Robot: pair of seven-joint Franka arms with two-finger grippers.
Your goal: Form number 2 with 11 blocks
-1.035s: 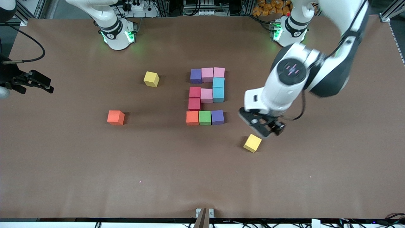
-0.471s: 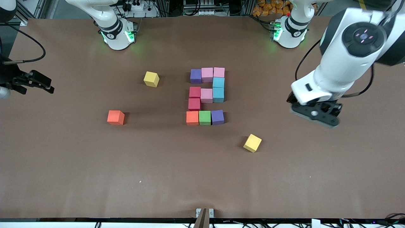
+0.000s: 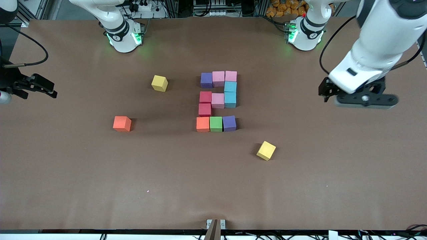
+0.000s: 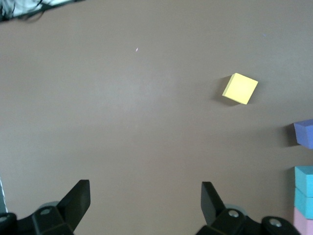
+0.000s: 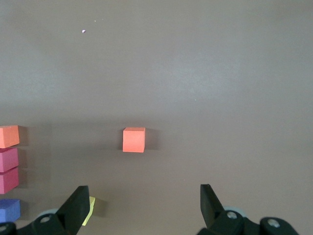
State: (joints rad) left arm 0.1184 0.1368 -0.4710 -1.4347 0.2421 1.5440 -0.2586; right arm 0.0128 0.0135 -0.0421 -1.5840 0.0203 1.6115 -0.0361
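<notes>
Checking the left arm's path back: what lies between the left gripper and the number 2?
Only bare table lies between the left gripper and the number 2, as the front view shows.

Light: I see even, diffuse overhead lighting, moderately bright, no glare on the matte table (image 3: 100, 186) | Shadows: soft, short, beside each cube | Glow: green LEDs tint the tabletop at both arm bases, top of the front frame | Blur: left gripper (image 3: 362, 99) slightly smeared at right edge | Wrist views: dimmer, greyer, softer
</notes>
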